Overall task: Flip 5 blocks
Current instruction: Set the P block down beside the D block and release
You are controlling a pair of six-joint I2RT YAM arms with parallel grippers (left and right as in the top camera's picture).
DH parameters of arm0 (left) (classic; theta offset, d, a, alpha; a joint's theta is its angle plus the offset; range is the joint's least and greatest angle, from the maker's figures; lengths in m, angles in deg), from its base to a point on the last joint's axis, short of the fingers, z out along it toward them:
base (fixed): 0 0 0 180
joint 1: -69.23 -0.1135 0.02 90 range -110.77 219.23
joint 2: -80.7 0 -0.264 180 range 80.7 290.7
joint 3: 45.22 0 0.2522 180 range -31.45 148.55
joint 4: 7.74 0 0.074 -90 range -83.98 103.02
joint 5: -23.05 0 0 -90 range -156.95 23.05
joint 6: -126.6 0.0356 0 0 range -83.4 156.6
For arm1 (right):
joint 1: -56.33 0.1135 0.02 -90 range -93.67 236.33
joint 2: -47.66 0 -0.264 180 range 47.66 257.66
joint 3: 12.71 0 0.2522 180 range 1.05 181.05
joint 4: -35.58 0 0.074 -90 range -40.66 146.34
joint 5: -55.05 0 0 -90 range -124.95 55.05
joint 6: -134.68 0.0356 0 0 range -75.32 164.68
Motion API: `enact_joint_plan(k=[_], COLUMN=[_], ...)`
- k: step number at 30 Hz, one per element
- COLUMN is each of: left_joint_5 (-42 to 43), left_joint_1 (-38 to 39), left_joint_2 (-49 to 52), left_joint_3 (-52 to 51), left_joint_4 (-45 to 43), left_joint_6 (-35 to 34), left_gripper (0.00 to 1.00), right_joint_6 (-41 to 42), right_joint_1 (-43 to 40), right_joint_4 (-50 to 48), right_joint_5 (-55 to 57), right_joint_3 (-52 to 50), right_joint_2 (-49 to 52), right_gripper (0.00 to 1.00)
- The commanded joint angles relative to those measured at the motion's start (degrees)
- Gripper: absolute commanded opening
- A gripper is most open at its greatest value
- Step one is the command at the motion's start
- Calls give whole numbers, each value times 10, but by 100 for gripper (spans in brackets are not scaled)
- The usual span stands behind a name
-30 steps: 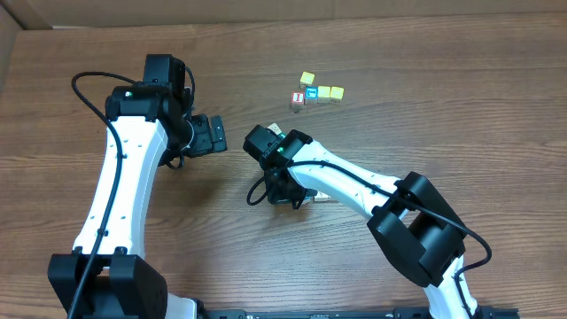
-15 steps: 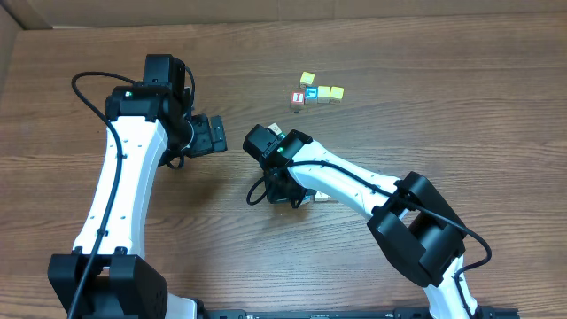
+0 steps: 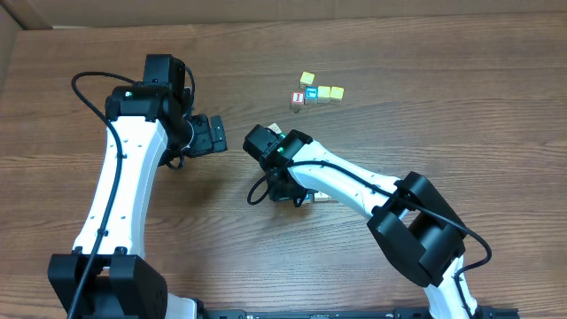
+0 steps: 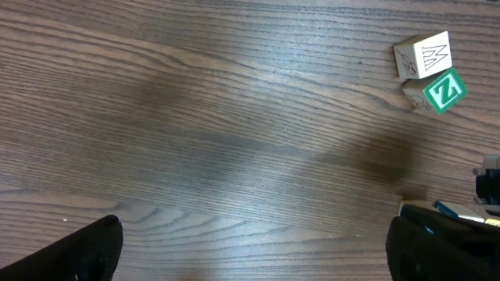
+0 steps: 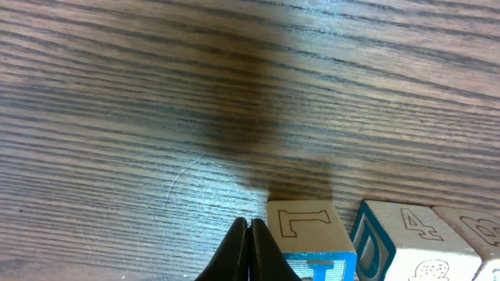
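Observation:
In the right wrist view, several blocks stand in a row at the bottom edge. A cream block with an outlined letter on top and a blue front point(image 5: 303, 225) is nearest. A blue-sided block point(image 5: 394, 230) and a whitish block point(image 5: 473, 228) follow to its right. My right gripper point(image 5: 250, 251) is shut and empty, its tips low on the table against the cream block's left edge. The left wrist view shows a whitish marked block point(image 4: 424, 56) and a green "Z" block point(image 4: 444, 90) touching at upper right. My left gripper point(image 4: 254, 254) hangs open and empty, far from them.
A cluster of yellow, blue-letter and red-letter cubes point(image 3: 315, 92) sits at the back of the wooden table point(image 3: 461, 124). The right arm point(image 3: 354, 182) stretches across the middle and hides most of the row of blocks point(image 3: 319, 197). The left arm point(image 3: 133, 151) stands at the left.

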Motion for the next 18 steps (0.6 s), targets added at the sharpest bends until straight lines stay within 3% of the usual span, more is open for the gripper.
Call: enact_joint_plan(k=[1,18], left_joint_5=[-4,-4], left_joint_1=[-2,-2], left_joint_2=[5,5], left_joint_3=[12,12], left_joint_4=[-1,-1], left_joint_6=[-8,-8], left_gripper=[100,100], right_joint_6=[2,2], right_joint_1=[-3,-1], right_joint_4=[-3,36], right_joint_5=[15,-50], right_joint_3=[-5,9], right_joint_2=[-16,-16], right_gripper=[4,4])
